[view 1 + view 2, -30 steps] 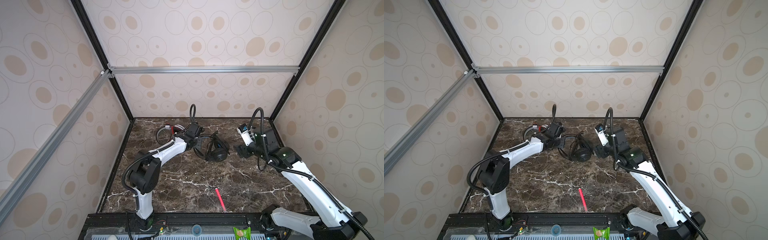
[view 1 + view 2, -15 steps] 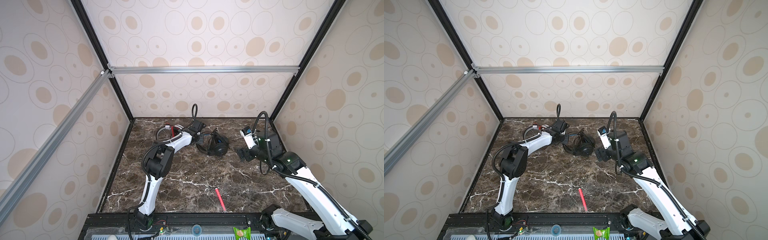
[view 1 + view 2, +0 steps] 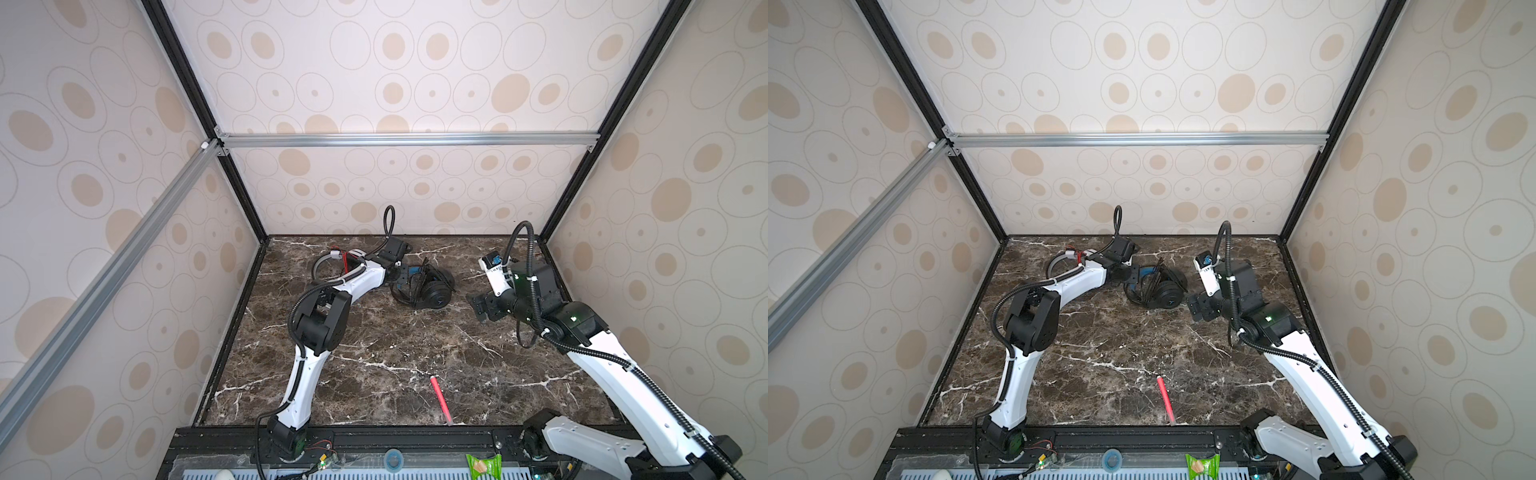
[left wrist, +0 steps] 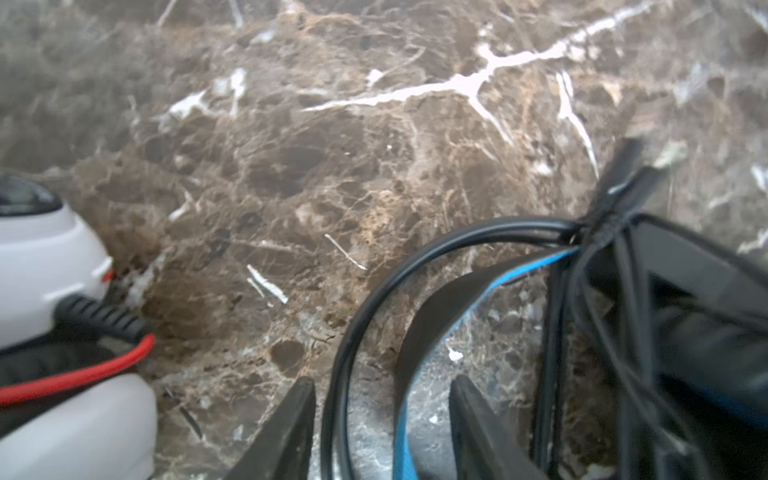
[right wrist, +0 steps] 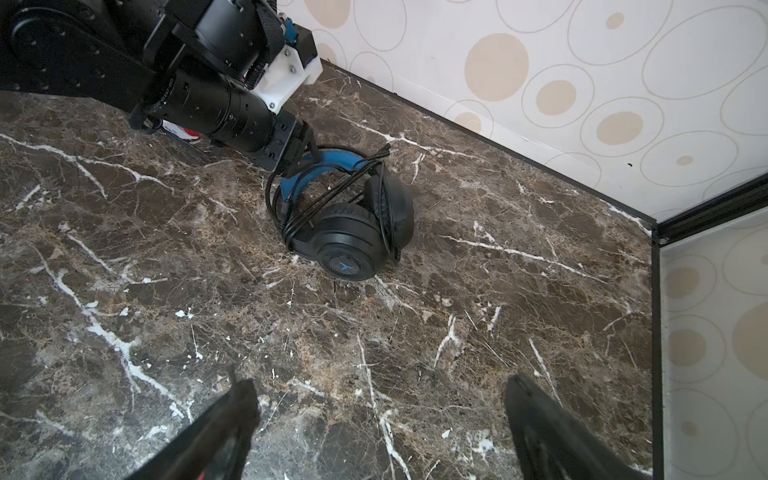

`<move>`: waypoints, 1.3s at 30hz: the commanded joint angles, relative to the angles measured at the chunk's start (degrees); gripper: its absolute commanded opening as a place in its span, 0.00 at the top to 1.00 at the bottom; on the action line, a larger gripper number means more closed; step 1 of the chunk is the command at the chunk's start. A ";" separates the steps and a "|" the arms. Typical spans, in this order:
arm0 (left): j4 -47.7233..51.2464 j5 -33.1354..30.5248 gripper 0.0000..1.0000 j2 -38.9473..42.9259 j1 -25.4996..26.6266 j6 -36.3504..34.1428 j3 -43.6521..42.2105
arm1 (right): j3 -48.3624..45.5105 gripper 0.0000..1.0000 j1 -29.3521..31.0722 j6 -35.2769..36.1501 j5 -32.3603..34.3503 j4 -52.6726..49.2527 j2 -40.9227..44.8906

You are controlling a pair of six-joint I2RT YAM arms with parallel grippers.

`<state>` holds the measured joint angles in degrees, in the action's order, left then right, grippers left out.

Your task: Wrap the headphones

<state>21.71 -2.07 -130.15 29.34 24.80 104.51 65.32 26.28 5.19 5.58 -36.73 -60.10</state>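
Note:
The black headphones (image 3: 424,287) (image 3: 1159,291) (image 5: 349,226) lie at the back middle of the marble floor, black cord wound across the blue-lined band (image 4: 440,324). My left gripper (image 3: 405,276) (image 3: 1133,276) (image 4: 382,382) (image 5: 305,145) is open; its fingers straddle the band and a cord loop (image 4: 374,299) with gaps on both sides. The white headphones (image 3: 332,259) (image 3: 1064,261) (image 4: 41,257) with the red cord (image 4: 75,374) lie behind the left arm, partly hidden. To the right of the black headset my right gripper (image 3: 478,305) (image 3: 1196,305) (image 5: 380,384) hangs open and empty.
A thin pink-red pen (image 3: 440,400) (image 3: 1165,400) lies near the front edge. The back wall (image 5: 540,83) stands close behind both headsets, and a black corner post (image 5: 656,332) is to the right. A green packet (image 3: 482,465) sits on the front rail.
My left gripper has opened and let go of the black headphones' band and cord. The left arm's elbow swung up and inward earlier. The right gripper spread slightly wider.

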 commanded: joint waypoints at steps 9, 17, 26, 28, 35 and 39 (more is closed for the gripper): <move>-0.31 -6.02 0.17 15.62 1.73 -6.39 -6.21 | 1.13 0.00 -0.26 -2.44 -1.02 3.23 -2.01; -12.29 -2.69 0.07 43.65 6.02 -8.09 -31.37 | -2.71 0.00 -0.67 -7.63 6.46 7.22 -1.74; -12.56 -31.67 0.02 69.45 4.15 -4.06 -59.19 | -19.48 0.00 -5.98 -11.31 22.32 25.05 3.55; -12.90 -36.08 0.02 71.29 2.07 -7.51 -64.11 | -22.66 0.00 -10.84 -13.98 21.96 27.69 2.76; -31.28 -36.83 0.02 71.36 -5.19 -16.55 -75.56 | -28.86 0.00 -21.30 -13.93 14.10 37.86 -5.73; -52.08 -37.40 0.02 69.48 -7.65 -24.19 -84.21 | -30.20 0.00 -22.18 -12.42 11.61 45.71 -10.91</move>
<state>-12.21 -37.01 -59.68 23.11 8.08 23.55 35.97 4.84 -7.86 19.40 0.10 -69.08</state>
